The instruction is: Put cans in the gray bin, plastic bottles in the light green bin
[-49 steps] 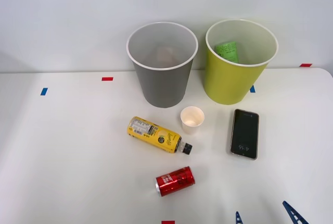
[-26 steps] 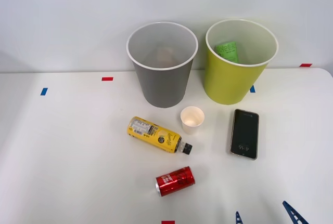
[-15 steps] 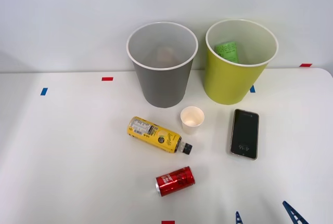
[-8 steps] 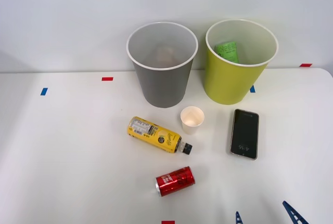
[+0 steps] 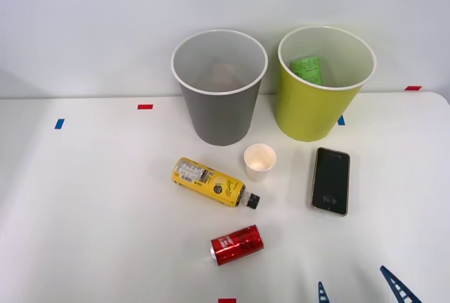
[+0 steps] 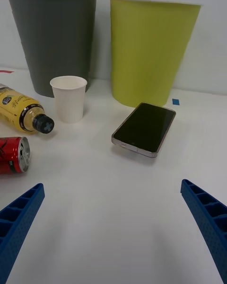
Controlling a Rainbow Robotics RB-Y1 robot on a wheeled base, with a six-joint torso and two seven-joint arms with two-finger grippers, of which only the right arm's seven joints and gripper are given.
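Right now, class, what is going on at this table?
A sorting job is about to begin. The robot's right pincer sits open at the table's near edge, holding nothing. The red soda can and the yellow bottle lie on their sides in front of the gray bin and the light green bin. A paper cup and a phone lie nearby.

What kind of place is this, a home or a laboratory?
Probably a lab test bench for waste sorting: a plain white table with coloured tape marks, a gray bin and a light green bin side by side, against a bare wall.
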